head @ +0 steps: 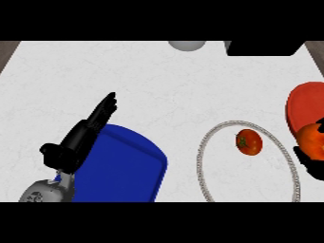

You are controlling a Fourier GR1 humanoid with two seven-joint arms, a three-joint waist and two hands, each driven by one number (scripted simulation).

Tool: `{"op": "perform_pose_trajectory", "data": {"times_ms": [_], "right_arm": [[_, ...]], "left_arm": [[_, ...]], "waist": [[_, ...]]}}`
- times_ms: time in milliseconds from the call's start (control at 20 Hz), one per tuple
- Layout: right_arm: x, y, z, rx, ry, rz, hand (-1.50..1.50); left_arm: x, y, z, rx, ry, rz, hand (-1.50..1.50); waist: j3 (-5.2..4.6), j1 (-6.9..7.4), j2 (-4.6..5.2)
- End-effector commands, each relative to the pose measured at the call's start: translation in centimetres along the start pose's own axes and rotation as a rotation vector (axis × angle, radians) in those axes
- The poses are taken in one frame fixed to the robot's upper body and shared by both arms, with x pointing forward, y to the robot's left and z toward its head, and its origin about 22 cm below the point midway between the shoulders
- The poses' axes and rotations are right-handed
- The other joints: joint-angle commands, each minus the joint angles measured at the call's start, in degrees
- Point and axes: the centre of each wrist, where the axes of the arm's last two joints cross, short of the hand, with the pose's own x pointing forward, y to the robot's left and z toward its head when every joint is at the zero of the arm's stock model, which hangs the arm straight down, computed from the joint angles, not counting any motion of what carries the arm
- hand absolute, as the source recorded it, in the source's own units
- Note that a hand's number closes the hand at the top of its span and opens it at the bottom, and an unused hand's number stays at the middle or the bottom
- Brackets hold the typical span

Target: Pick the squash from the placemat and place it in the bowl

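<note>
The right hand (323, 167) shows at the right edge of the view, its black fingers and thumb curled round the squash (321, 140), an orange, rounded fruit with a small pale stem spot facing up; one fingertip pokes over the squash's far side and the palm cups it from the near side. The squash sits in that grasp just at the near edge of the red bowl (310, 101), overlapping the bowl's rim, and whether it touches the bowl cannot be told. To the left of the hand lies a pale round ring of placemat (205, 142) on the white counter (157, 80), and inside it, toward its far right part, rests a small red tomato (249, 142) with a green stalk end, apart from the squash. Further left, the left hand (87, 130) is open and holding nothing, fingers straight and pointing away toward the far side, above the left edge of a blue plate (133, 166). At the far edge of the counter sit a grey rounded object (186, 45) and a black shape (264, 48)
</note>
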Motion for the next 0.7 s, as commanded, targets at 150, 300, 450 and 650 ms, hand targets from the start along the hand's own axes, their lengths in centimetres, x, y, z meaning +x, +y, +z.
{"op": "perform_pose_trajectory", "data": {"times_ms": [150, 300, 450, 650], "right_arm": [[-5.1, -0.9, -4.4, -0.111, 0.080, 0.138, 1.50], [-9.1, -0.8, -4.6, -0.182, 0.083, 0.199, 1.50], [-10.9, -2.3, -7.3, -0.205, 0.087, 0.206, 1.50], [-12.5, 0.9, -8.2, 0.036, 0.181, 0.247, 1.50]], "left_arm": [[-0.6, -1.5, 0.6, -0.008, -0.011, 0.000, 0.00], [0.7, 0.3, 0.4, -0.017, 0.009, 0.000, 0.00], [-1.3, 1.0, -0.4, -0.010, 0.004, 0.014, 0.00], [0.7, 0.9, -0.6, -0.023, -0.010, 0.013, 0.00]], "waist": [[0.04, 0.78, 0.18], [0.09, 0.86, 0.23], [0.04, 0.80, 0.36], [0.04, 1.59, 0.51]]}}
